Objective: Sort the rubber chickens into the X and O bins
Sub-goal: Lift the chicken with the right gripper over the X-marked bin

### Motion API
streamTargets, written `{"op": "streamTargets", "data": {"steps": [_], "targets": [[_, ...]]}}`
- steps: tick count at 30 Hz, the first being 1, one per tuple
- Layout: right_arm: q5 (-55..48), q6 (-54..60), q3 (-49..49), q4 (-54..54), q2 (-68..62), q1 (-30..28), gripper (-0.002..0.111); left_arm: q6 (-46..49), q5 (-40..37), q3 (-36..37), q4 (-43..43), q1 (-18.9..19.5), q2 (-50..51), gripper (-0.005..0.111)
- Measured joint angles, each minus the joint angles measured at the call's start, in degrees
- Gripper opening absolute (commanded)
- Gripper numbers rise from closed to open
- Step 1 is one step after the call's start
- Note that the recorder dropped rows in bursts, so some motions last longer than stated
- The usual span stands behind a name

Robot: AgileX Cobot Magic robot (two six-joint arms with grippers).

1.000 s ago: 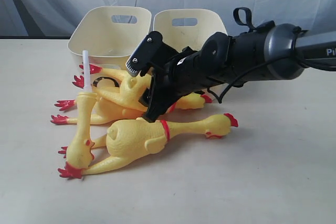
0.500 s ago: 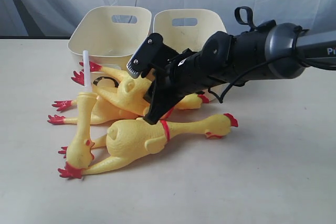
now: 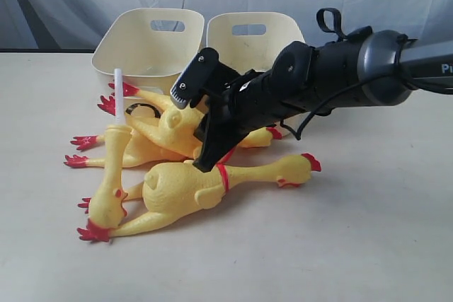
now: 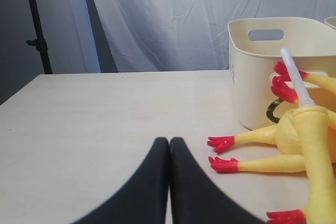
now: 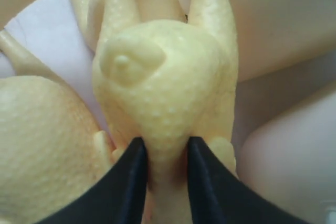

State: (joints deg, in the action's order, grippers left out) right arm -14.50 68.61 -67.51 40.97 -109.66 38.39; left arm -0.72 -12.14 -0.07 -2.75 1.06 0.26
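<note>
The arm (image 3: 425, 65) reads "Pi"; a black curve (image 4: 271, 112) on one bin (image 4: 252, 77) is perhaps an O.

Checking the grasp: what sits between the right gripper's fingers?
A yellow rubber chicken, the fingers of the right gripper against its sides; the right wrist view shows it.

Table (image 3: 368, 238): pale beige, matte top. At the back stood two cream tubs, the left bin (image 3: 138, 47) and the right bin (image 3: 276, 44), side by side. Before the left bin lay a heap of yellow chickens:
- front chicken (image 3: 184, 189), on its side, head to the right
- lower chicken (image 3: 141, 152), flat, red feet pointing left
- upper chicken (image 3: 166, 122), resting across it
- small chicken (image 3: 112, 175), head down, white tube up
</note>
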Motion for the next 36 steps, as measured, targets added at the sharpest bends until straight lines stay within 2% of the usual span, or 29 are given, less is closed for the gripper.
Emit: {"op": "streamTargets", "data": {"steps": [21, 27, 36], "targets": [[-7.1, -5.3, 0.0, -0.6, 11.6, 0.0, -0.001, 0.0, 0.0, 0.0, 0.0, 0.0, 0.0, 0.000], [-3.5, -5.6, 0.0, -1.6, 14.6, 0.0, -0.001, 0.0, 0.0, 0.0, 0.0, 0.0, 0.0, 0.000], [8.6, -7.0, 0.0, -2.0, 15.5, -0.1, -0.001, 0.0, 0.0, 0.0, 0.0, 0.0, 0.0, 0.000]]}}
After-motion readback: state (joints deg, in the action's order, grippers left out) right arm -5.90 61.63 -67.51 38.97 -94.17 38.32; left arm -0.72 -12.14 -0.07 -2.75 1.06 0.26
